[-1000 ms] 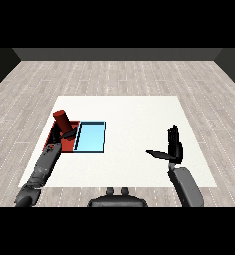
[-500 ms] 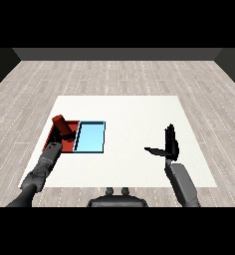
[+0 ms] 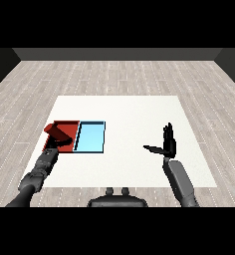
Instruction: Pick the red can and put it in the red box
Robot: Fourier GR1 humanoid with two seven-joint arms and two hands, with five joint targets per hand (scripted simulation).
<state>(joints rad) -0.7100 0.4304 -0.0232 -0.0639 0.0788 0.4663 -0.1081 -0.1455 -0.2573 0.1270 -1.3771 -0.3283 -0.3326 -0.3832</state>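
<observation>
Red can (image 3: 56, 132) tilted over the red tray (image 3: 69, 130), near the tabletop's left edge, apparently grasped by the left hand (image 3: 57, 144), fingers seemingly curled round its lower end, though dark shapes merge there. Pick done, then; placing nearly done; letting go and drawing back left. Cannot tell whether touching the tray floor or just above it. Light blue tray (image 3: 90, 138) touching the red one on its right side, close enough to catch a careless withdrawal. Right hand (image 3: 166, 144) well apart toward the tabletop's right edge, upright, fingers straight, thumb out, holding nothing, blocking nothing.
</observation>
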